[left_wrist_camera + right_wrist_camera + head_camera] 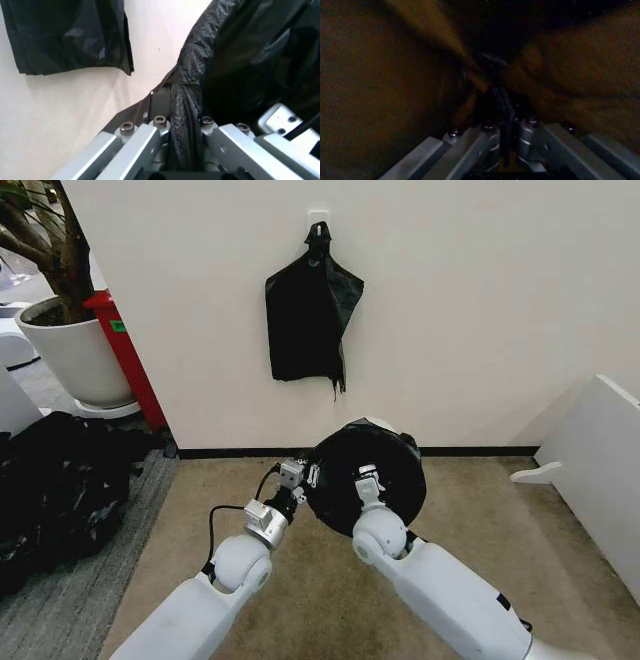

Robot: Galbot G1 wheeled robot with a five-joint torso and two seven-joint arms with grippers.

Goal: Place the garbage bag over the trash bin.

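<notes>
Head view: tan carpet floor (300,600) below a white wall (480,300).
Bin (385,423): on the floor by the wall's baseboard, draped in the bag (375,465).
Left end effector (302,477): clamped on the bag's left edge.
Right end effector (368,477): closed on bag film over the bin.
Wall: bag bundle (308,315) hanging from a hook.
Left: plant pot (75,350), black heap (60,480).
</notes>
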